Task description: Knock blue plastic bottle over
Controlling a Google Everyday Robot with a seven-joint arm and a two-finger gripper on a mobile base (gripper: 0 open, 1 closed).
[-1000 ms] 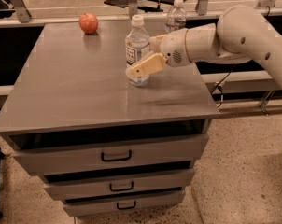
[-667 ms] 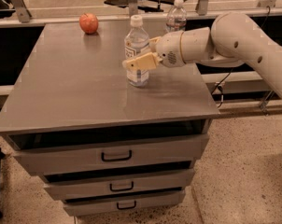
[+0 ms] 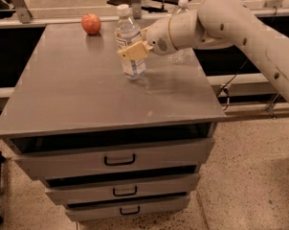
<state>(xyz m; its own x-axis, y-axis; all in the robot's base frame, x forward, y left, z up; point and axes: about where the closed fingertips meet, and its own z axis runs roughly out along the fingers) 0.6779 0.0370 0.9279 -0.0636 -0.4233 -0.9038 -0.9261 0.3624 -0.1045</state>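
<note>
The blue plastic bottle (image 3: 127, 32) stands on its base in the far middle of the grey worktop (image 3: 87, 95), its long axis close to vertical. Its white cap seems to lean a little toward the left of the view. The single arm (image 3: 230, 18) reaches in from the right of the view, and the tool (image 3: 132, 51) lies across the front of the bottle at about mid-height, over the label. In this view the two overlap, so they look to be touching. I cannot tell whether the tool is wide or narrow, but it appears to be closing around the bottle. The relation that matters is that the bottle's body lies directly behind the tool's fingers, while the tool sits well above the bottle's base. A sideways sweep toward the left of the view would likely carry the gripped bottle that way. The worktop on that side is bare, and a red apple (image 3: 91, 24) sits well apart at the far left corner. A second clear bottle (image 3: 182, 5) stands behind the arm, mostly hidden by it, on the side away from that sweep.
</note>
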